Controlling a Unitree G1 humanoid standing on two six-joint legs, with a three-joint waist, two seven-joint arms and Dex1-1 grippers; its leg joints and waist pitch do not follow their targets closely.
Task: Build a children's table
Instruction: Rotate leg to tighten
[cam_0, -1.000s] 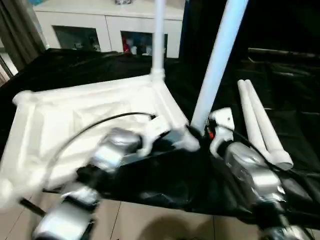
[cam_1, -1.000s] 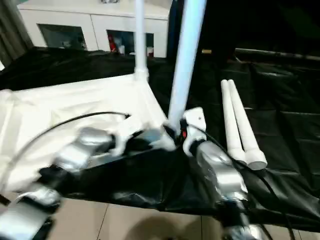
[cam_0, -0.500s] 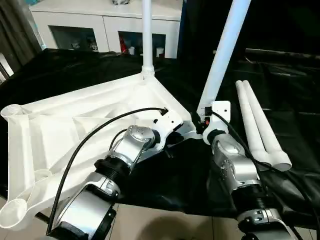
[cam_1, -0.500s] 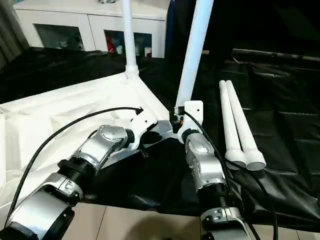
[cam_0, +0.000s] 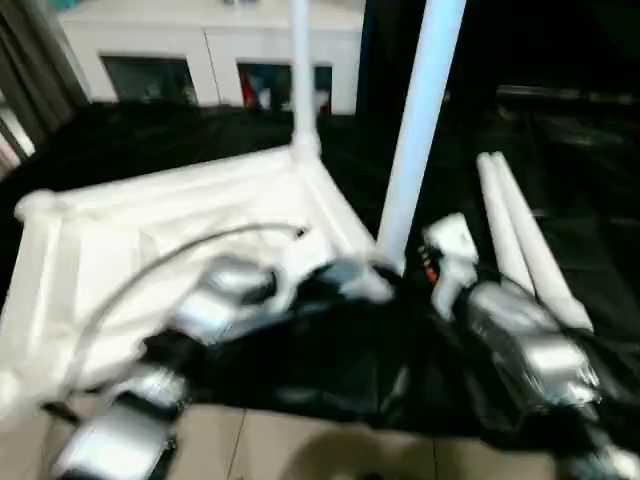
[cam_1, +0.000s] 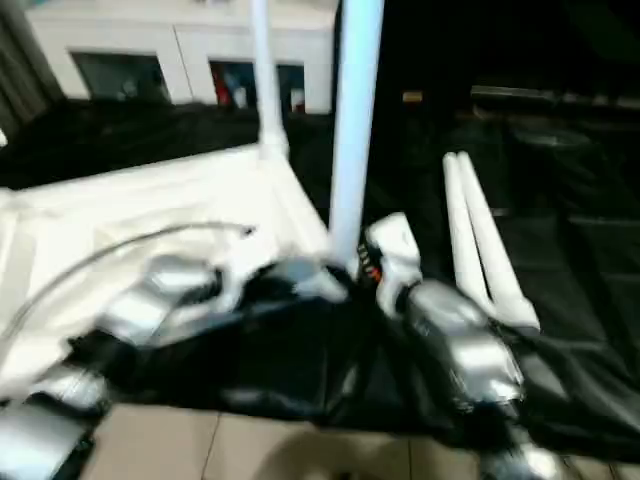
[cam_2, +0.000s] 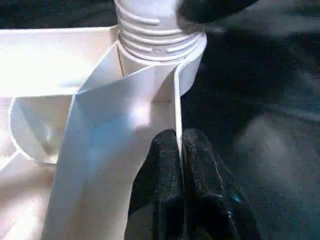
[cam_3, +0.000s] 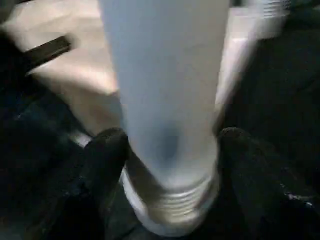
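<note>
From the left eye view you look down on the white plastic table top (cam_0: 170, 230), lying with its ribbed underside up on the worktop covered in black cloth (cam_0: 600, 200). One white tapered tube leg (cam_0: 301, 70) stands upright in the far corner socket. A second, thicker-looking white tube leg (cam_0: 415, 125) rises from the near right corner of the top, between your two silver forearms. Your right pincer (cam_0: 405, 265) sits at the foot of that leg, and your left pincer (cam_0: 350, 280) reaches in to the same corner from the other side. Two more white tube legs (cam_0: 525, 240) lie side by side on the cloth, well apart from the top on your right. A white cabinet with glass doors (cam_0: 210, 60) stands behind the worktop.

In the right eye view the same layout holds: the second leg (cam_1: 352, 120) is upright just beside the right pincer (cam_1: 365, 265).

From the left wrist view your two black fingers (cam_2: 167, 170) are closed on the thin upright rim wall of the table top, one on each side. Just beyond them the threaded end of the leg (cam_2: 155, 30) sits in the round corner socket (cam_2: 187, 70).

From the right wrist view your black fingers (cam_3: 107, 160) flank the leg (cam_3: 165, 90) just above its threaded end
</note>
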